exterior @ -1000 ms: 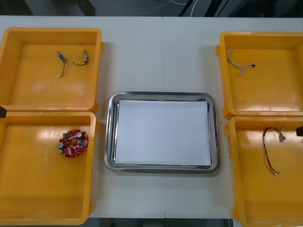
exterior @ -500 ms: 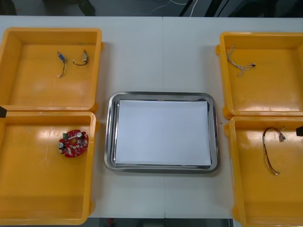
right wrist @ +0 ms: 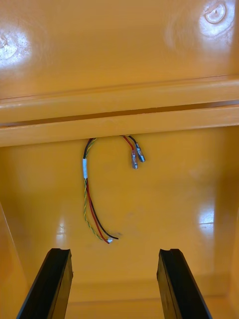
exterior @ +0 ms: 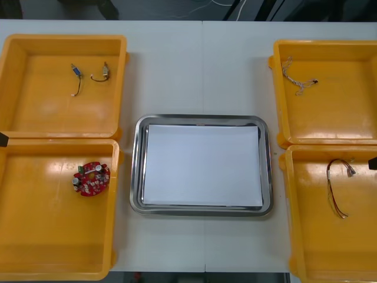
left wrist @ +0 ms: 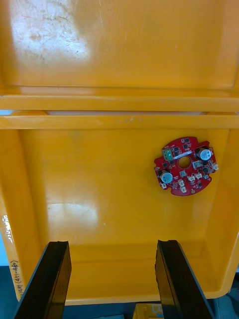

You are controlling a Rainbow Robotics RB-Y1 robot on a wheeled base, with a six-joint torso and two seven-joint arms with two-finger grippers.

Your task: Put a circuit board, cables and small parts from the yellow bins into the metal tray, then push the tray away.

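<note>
The metal tray (exterior: 136,171), white inside, lies mid-table between the yellow bins. A round red circuit board (exterior: 91,178) rests in the near left bin (exterior: 53,236). In the left wrist view my left gripper (left wrist: 112,244) hovers open over that bin, the circuit board (left wrist: 185,166) ahead of its fingers and off to one side. A red and yellow cable (exterior: 339,188) lies in the near right bin (exterior: 330,247). My right gripper (right wrist: 113,251) stands open above it, with the cable (right wrist: 86,172) just beyond the fingertips.
The far left bin (exterior: 53,112) holds two small parts on short leads (exterior: 75,79) (exterior: 101,75). A twisted cable (exterior: 297,79) lies in the far right bin (exterior: 330,118). Bare table (exterior: 200,71) stretches beyond the tray.
</note>
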